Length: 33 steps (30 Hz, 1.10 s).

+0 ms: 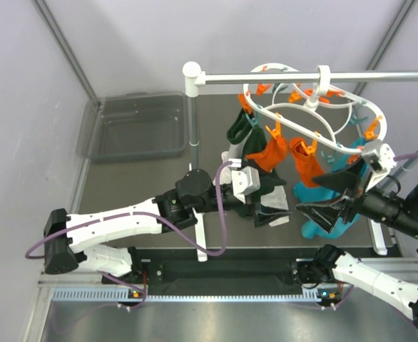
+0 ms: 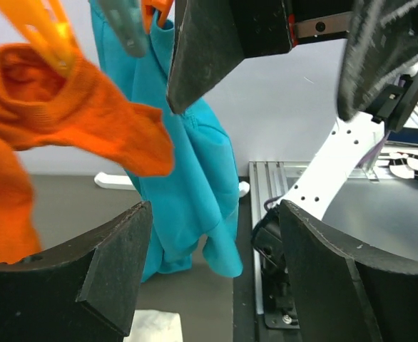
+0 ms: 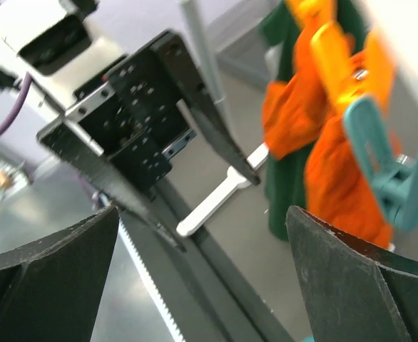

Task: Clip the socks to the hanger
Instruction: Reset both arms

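Note:
The white oval hanger [image 1: 316, 117] hangs by its hook from the rail. Two orange socks hang from its pins side by side, one [image 1: 269, 153] on the left and one [image 1: 305, 162] on the right. My left gripper [image 1: 277, 204] is open and empty, below the left sock. My right gripper [image 1: 307, 195] is open and empty, facing it from the right, below the right sock. In the left wrist view [image 2: 216, 263] an orange sock [image 2: 73, 121] hangs from an orange pin at upper left. In the right wrist view [image 3: 202, 271] both socks [image 3: 294, 114] [image 3: 344, 178] hang at the right under pins.
A teal cloth [image 1: 312, 210] and a dark green cloth [image 1: 241, 128] also hang from the hanger. The white pole rail [image 1: 302, 77] rests on a post [image 1: 192, 121] with a white foot. A grey bin [image 1: 134, 125] stands at the back left.

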### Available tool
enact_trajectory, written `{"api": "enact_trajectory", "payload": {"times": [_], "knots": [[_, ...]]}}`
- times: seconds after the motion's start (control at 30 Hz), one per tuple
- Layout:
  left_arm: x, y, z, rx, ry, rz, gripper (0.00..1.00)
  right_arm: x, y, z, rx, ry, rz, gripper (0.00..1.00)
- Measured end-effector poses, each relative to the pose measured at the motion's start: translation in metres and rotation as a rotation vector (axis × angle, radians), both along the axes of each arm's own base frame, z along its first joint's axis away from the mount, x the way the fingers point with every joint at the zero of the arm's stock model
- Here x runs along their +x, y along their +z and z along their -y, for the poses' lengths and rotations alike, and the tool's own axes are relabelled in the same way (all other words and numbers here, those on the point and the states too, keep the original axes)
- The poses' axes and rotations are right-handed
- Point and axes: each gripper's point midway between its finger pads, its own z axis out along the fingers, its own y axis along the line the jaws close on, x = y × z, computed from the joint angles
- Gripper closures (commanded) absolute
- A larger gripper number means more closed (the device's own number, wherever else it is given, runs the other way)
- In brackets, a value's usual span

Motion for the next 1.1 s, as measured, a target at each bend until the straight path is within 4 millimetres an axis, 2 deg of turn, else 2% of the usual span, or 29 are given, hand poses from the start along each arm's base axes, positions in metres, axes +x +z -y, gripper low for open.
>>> {"api": "enact_trajectory", "payload": {"times": [0.23,0.37,0.5,0.6,0.73,0.83,0.93,1.0,1.1], "knots": [[-0.007,-0.002,-0.015,0.006,-0.006,-0.041,0.25,-0.021,-0.021,-0.018,-0.059,0.179,-0.033,0.0],[-0.011,0.005,-0.025,-0.01,-0.011,-0.053,0.25,-0.044,-0.015,-0.018,-0.029,0.29,0.001,0.0],[-0.012,0.008,-0.028,-0.018,-0.014,-0.06,0.26,-0.077,-0.009,-0.018,0.007,0.447,0.023,0.0],[-0.014,0.001,-0.028,-0.006,-0.022,-0.075,0.26,-0.094,-0.005,-0.019,0.033,0.541,0.035,0.01],[-0.017,-0.007,-0.028,0.01,-0.039,-0.091,0.26,-0.107,-0.01,-0.019,0.05,0.612,0.035,0.0],[-0.019,-0.01,-0.033,0.011,-0.042,-0.1,0.26,-0.107,-0.018,-0.018,0.048,0.607,0.021,0.0],[-0.022,-0.007,-0.042,-0.003,-0.042,-0.105,0.27,-0.097,-0.036,-0.025,0.031,0.583,-0.021,0.0],[-0.023,-0.007,-0.051,-0.015,-0.031,-0.112,0.27,-0.081,-0.055,-0.034,0.012,0.535,-0.068,0.0],[-0.024,-0.01,-0.069,-0.045,0.0,-0.144,0.27,-0.047,-0.099,-0.052,-0.014,0.424,-0.153,0.0]]}}
